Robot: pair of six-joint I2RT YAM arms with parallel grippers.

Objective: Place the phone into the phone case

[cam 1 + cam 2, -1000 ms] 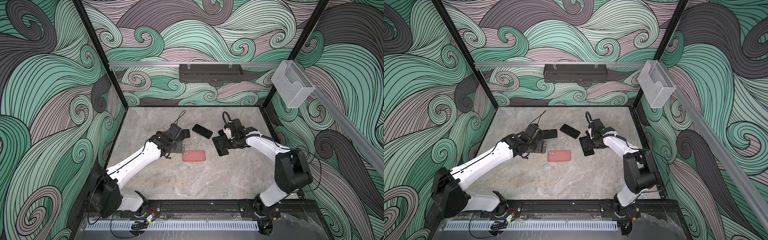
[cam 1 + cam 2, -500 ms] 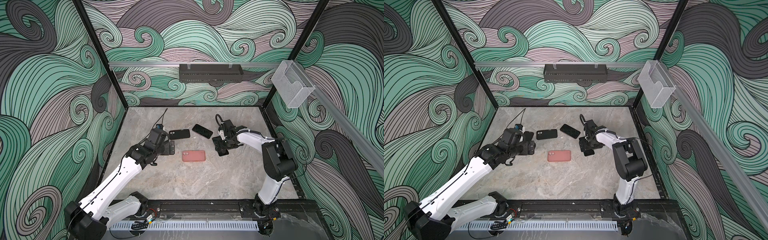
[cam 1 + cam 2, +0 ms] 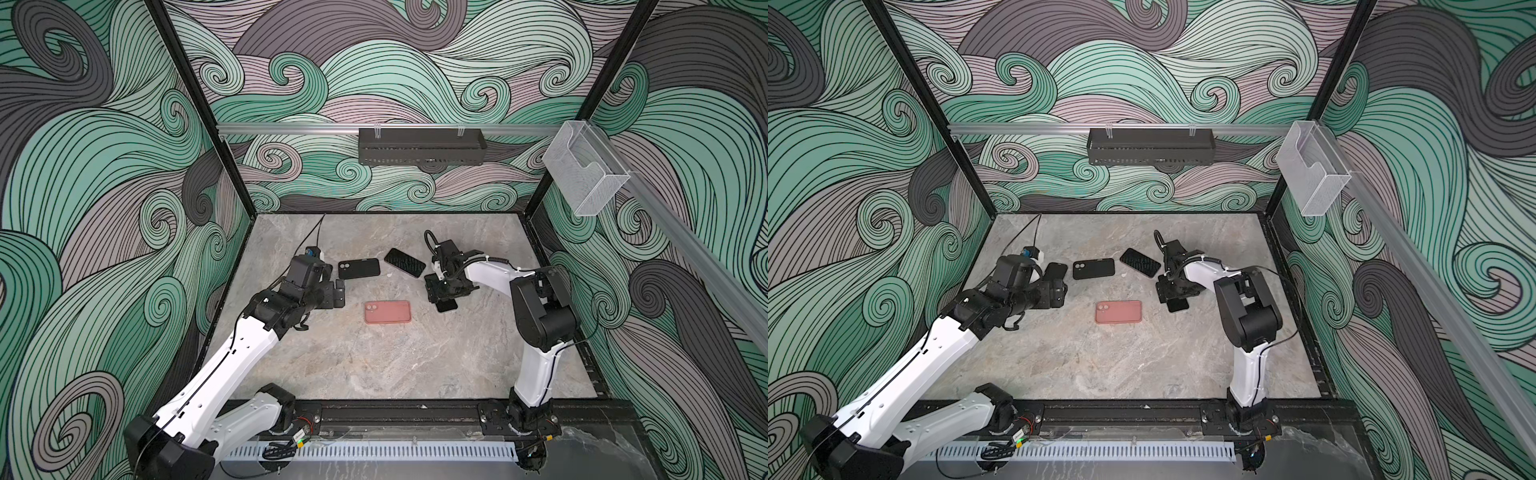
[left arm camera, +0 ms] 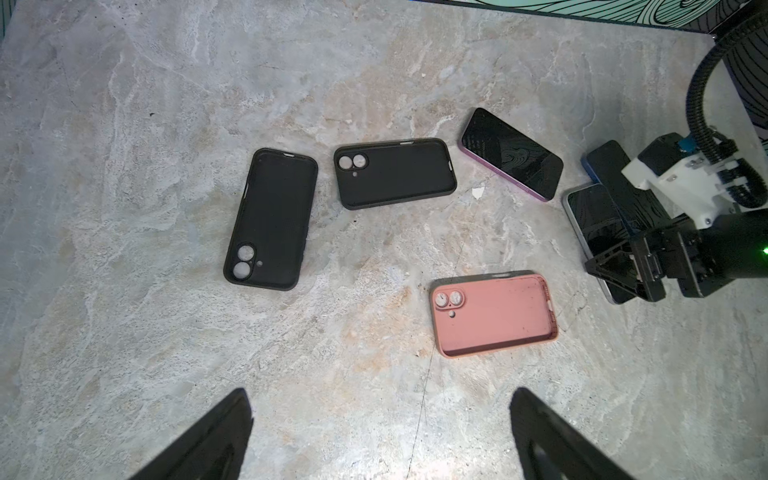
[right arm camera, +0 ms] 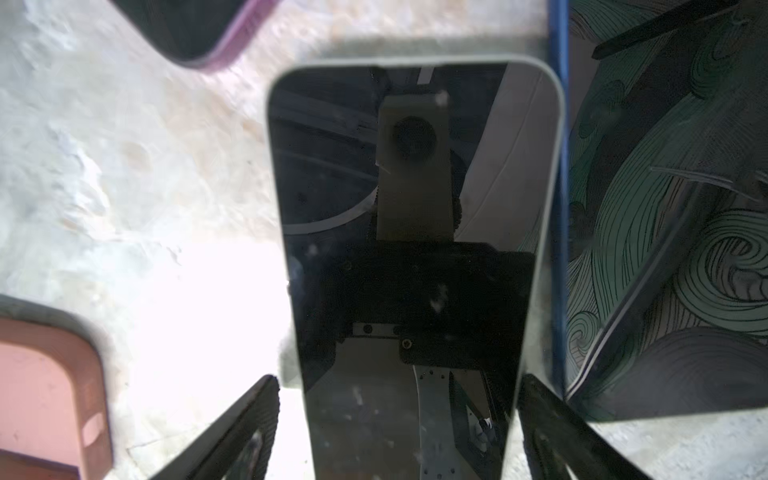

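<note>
Grey marble table (image 3: pixel 374 365), with clock bearings read in both top views and twelve toward the far wall. Pink case (image 3: pixel 388 311): lies flat near the table's centre, hollow side up, camera cut-out toward nine o'clock. Black case (image 3: pixel 359 268): flat, hollow side up, at eleven o'clock from the pink case. Second black case (image 3: pixel 1056 271): at ten o'clock, partly hidden behind the left arm in a top view (the left wrist view shows it whole). Purple-edged phone (image 3: pixel 404 262): screen up, at one o'clock, apart from the cases. Silver-edged phone (image 5: pixel 407 249): screen up on the table at three o'clock from the pink case, not in any case. Blue-edged phone (image 5: pixel 665 249): just beside it; whether they overlap cannot be told. Left gripper (image 4: pixel 380 395): at nine o'clock, fingers spread wide, empty. Right gripper (image 5: pixel 398 377): fingers closing, straddling the silver-edged phone's sides, bright table showing between one finger (image 5: pixel 266 399) and the phone's edge.
</note>
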